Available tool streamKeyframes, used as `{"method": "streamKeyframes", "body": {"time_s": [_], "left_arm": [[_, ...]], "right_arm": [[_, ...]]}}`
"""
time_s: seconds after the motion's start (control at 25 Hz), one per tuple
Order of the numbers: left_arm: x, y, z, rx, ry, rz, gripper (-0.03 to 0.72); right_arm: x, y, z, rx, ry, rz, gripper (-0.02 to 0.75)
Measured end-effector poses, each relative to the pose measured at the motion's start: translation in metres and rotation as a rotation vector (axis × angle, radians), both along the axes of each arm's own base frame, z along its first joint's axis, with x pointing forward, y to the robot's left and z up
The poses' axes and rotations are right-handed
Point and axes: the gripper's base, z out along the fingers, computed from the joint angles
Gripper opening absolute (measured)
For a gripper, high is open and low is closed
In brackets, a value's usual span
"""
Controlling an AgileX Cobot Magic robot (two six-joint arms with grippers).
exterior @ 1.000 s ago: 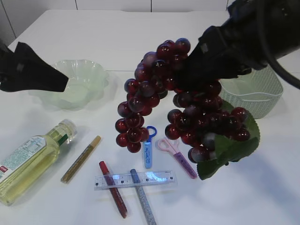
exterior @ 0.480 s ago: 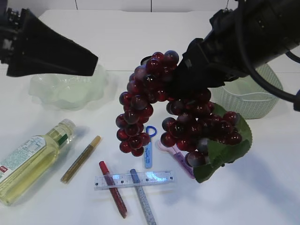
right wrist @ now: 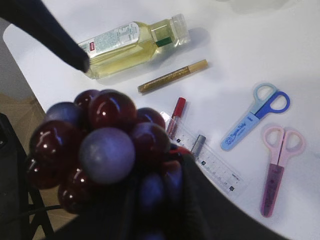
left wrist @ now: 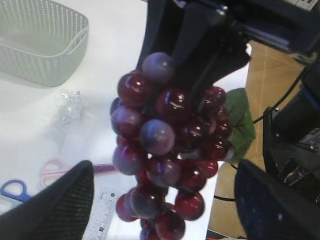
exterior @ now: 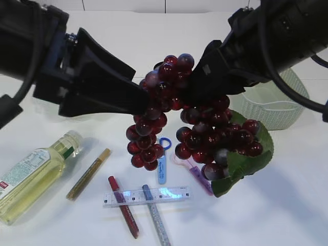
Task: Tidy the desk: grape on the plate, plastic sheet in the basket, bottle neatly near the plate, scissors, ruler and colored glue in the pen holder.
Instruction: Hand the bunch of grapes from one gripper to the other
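Note:
My right gripper (exterior: 199, 84) is shut on the top of a dark red grape bunch (exterior: 154, 128) with a green leaf and holds it above the table. The bunch fills the lower left of the right wrist view (right wrist: 100, 145). My left gripper (exterior: 137, 98) is open right beside the bunch. In the left wrist view its fingers (left wrist: 162, 200) are spread wide on either side of the hanging grapes (left wrist: 160, 140), not touching them. The plate is hidden behind my left arm. The bottle (exterior: 31, 174) lies at the front left. The crumpled plastic sheet (left wrist: 70, 102) lies on the table near the basket (left wrist: 40, 45).
Below the grapes lie the blue scissors (exterior: 163, 161), pink scissors (exterior: 197, 174), clear ruler (exterior: 148, 196), a gold glue pen (exterior: 88, 174), a red one (exterior: 123, 205) and a silver one (exterior: 156, 218). The green basket (exterior: 279, 110) stands at the right. Only a black rim, likely the pen holder's, shows behind the top of the grapes.
My left arm has swung in from the far left to the grape bunch and now covers the plate. The right gripper with the grapes has shifted slightly left.

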Motion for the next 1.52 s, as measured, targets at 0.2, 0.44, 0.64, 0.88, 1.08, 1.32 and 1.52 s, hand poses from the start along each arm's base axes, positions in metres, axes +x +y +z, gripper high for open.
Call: {"method": "streamKeyframes", "body": {"time_s": [0.2, 0.44, 0.64, 0.88, 1.08, 1.32, 1.52], "left_arm": [[0.009, -0.005, -0.006, -0.037, 0.008, 0.016, 0.645], [0.012, -0.009, -0.012, -0.04, 0.038, 0.0, 0.645], [0.013, -0.011, -0.014, -0.052, 0.049, -0.008, 0.645], [0.014, -0.013, -0.016, -0.054, 0.052, -0.019, 0.632], [0.013, -0.013, -0.016, -0.054, 0.055, -0.027, 0.543], [0.013, -0.013, -0.016, -0.05, 0.055, -0.035, 0.349], [0.014, -0.012, -0.017, -0.032, 0.034, -0.023, 0.248]], "right_arm": [[-0.002, 0.004, 0.003, 0.045, -0.006, 0.031, 0.184], [-0.002, 0.006, 0.005, 0.074, -0.015, 0.047, 0.184], [-0.003, 0.007, 0.007, 0.096, -0.017, 0.062, 0.184], [-0.004, 0.009, 0.008, 0.121, -0.012, 0.072, 0.184], [-0.004, 0.009, 0.008, 0.119, -0.02, 0.08, 0.184], [-0.004, 0.009, 0.008, 0.121, -0.019, 0.08, 0.185], [-0.004, 0.009, 0.008, 0.121, -0.022, 0.08, 0.186]]}}
